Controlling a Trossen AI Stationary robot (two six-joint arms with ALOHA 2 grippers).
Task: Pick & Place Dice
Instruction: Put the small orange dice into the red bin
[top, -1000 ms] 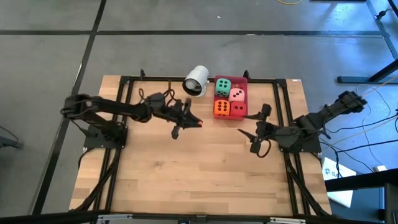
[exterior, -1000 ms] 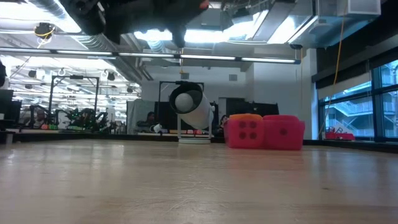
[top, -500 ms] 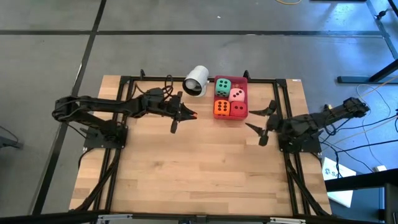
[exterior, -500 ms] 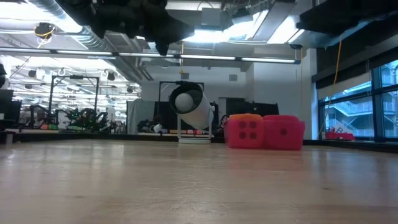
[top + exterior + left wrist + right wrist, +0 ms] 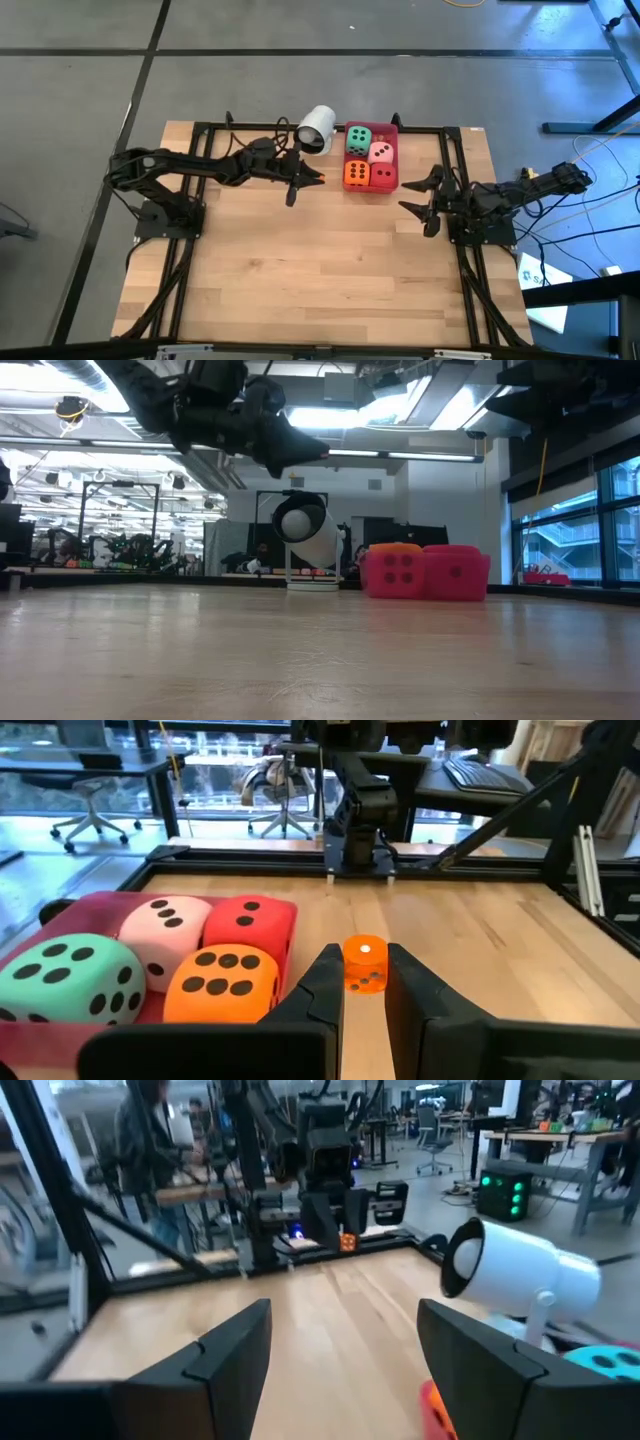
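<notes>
The left tool (image 5: 316, 180) hangs above the pale wooden desk (image 5: 300, 270), just beside the flat red rectangular tray (image 5: 393, 131), and is clenched on a small orange die with dark pips (image 5: 365, 965), pinched at the very tips of its two dark fingers (image 5: 325, 982). Four much larger soft cubes already sit touching one another in the tray: a green die (image 5: 358, 139), a pink die (image 5: 381, 152), an orange die (image 5: 356, 174) and a red die (image 5: 382, 177). A white cylindrical cup-like object (image 5: 316, 128) on a small stand sits at the desk's far edge, near the tray. The right tool (image 5: 428, 203) waits released on the other side of the tray, nothing between its fingers.

The main risk, as I judge it, is the shallow fingertip grip: a jolt could let the little die slip and roll off across the desk. With the tray so full, a careless drop could also bounce off the big cubes, and the left tool passing low could nudge them or the white object.
</notes>
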